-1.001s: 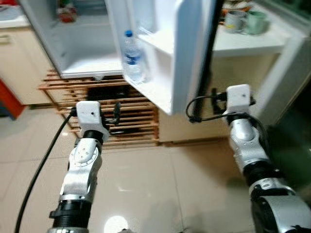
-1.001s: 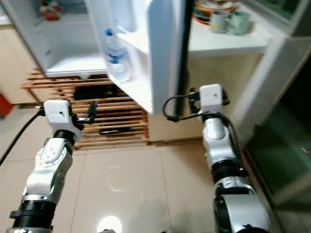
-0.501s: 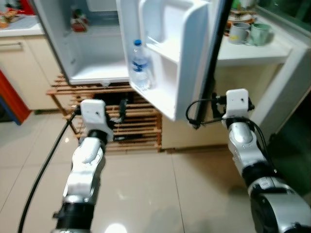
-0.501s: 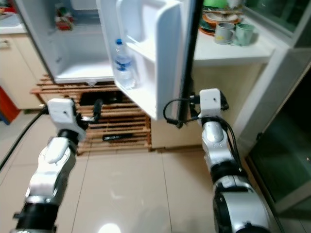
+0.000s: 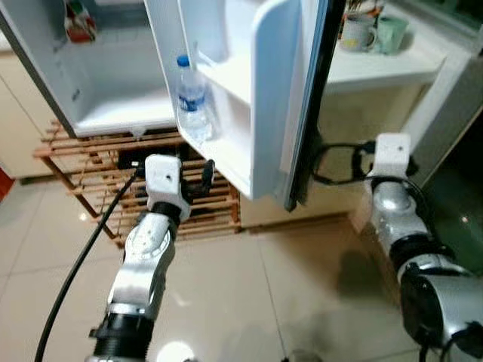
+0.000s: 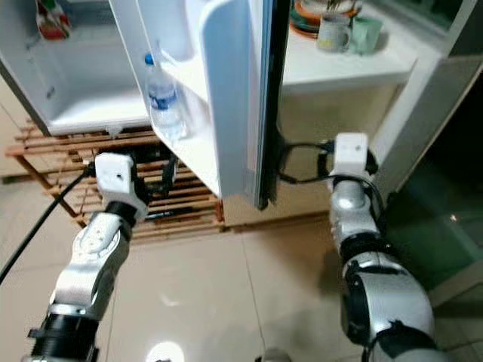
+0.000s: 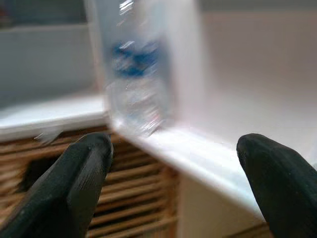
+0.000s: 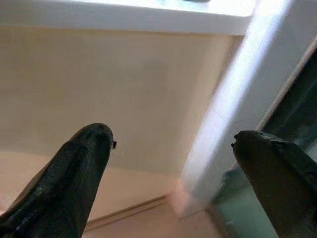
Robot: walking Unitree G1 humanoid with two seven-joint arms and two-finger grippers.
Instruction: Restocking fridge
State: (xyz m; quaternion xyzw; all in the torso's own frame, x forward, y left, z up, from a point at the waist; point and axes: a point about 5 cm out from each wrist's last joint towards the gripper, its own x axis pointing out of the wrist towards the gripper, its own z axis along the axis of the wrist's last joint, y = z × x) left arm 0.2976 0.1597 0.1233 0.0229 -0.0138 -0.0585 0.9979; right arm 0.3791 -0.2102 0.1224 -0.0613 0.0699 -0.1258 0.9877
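Left wrist view: bottle [image 7: 134, 74] blurred, its cap cut off by the frame; label a blue smear.
Right wrist view: pale cabinet front [image 8: 114, 94] and white post, soft and blurred.
Fridge [image 5: 113, 83]: open, top cut off by the frame; a red-and-white item [image 5: 75, 21] on an inner shelf, too small to identify.
Door [image 5: 260, 90]: swung open, its dark edge toward the right arm.
Bottle location: upright in the lowest door shelf [image 5: 230, 147], blue cap up.
Left gripper [image 5: 198, 179]: fingers spread wide, empty, just below and in front of the bottle, not touching.
Right gripper [image 8: 173, 168]: fingers wide apart, empty, behind the door from the bottle, facing the cabinet.
Rack [image 5: 83, 154]: wooden slats under the fridge.
Counter [image 5: 377, 64]: two mugs [image 5: 373, 32], wholly in view.
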